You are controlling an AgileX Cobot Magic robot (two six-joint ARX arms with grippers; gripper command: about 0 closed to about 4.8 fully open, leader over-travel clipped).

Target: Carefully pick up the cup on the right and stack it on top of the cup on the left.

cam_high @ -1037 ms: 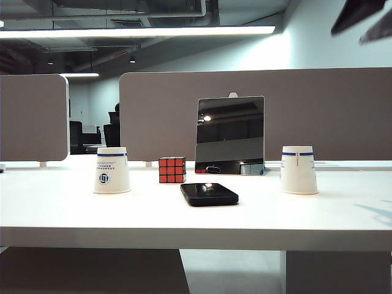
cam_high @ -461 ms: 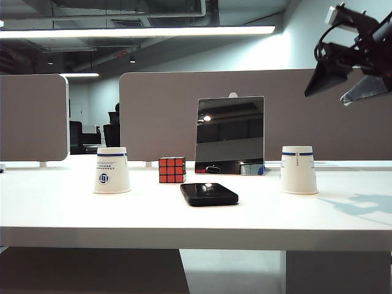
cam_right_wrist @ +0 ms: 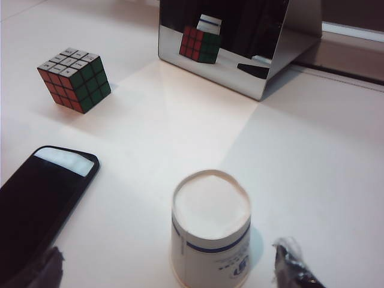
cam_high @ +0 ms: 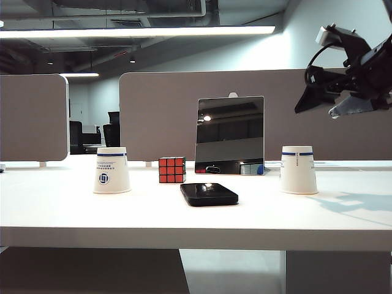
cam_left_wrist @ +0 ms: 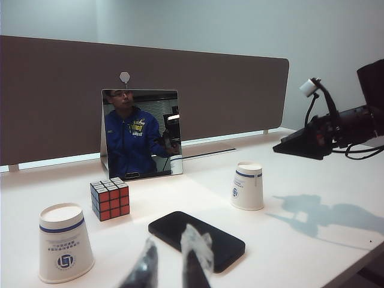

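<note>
The right gripper [cam_right_wrist: 168, 267] hangs spread wide above the right cup [cam_right_wrist: 210, 228], which stands upside down on the counter [cam_right_wrist: 312, 156] below and ahead of it, ready for grasping. Beyond lie a phone [cam_right_wrist: 36, 198], cube [cam_right_wrist: 75, 79] and mirror [cam_right_wrist: 231, 42]. Farthest, the left cup [cam_left_wrist: 63, 242] waits beside the parked left gripper [cam_left_wrist: 171, 264], its jaws slightly apart.

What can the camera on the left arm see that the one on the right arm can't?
Only the left wrist view shows the left cup, the right arm hanging in the air, and the left gripper, jaws open. Only the right wrist view shows the right gripper, jaws open either side of the right cup. Both show that cup, the puzzle cube, the phone and the mirror.
</note>
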